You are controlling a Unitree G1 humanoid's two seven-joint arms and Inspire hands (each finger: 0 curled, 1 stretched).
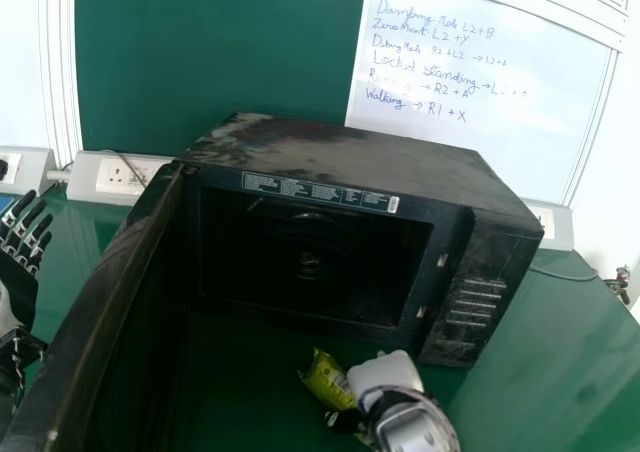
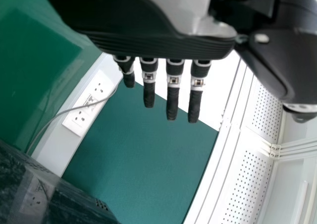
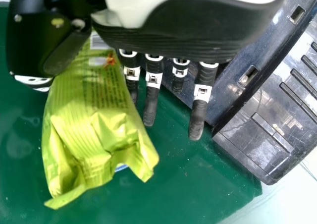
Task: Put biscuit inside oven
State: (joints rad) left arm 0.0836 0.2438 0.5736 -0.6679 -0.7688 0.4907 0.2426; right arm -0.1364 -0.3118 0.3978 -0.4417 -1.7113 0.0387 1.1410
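In the head view my right hand point(image 1: 385, 374) is low in front of the oven point(image 1: 350, 167), with the green biscuit packet point(image 1: 326, 380) at its left side. The right wrist view shows the packet point(image 3: 96, 130) at the thumb side of my right hand point(image 3: 153, 80), the fingers not closed on it, its crumpled end reaching down to the table. The oven door stands wide open and the cavity point(image 1: 310, 262) is dark. My left hand point(image 1: 22, 237) is beyond the door at the far left, fingers straight; the left wrist view shows this hand point(image 2: 172, 92) too.
The open oven door point(image 1: 100, 322) stands between my left hand and the cavity. The oven's control panel point(image 1: 472, 307) is right of the opening. Wall sockets point(image 1: 122, 177) and a whiteboard point(image 1: 450, 82) are behind, and the green table point(image 1: 560, 352) extends to the right.
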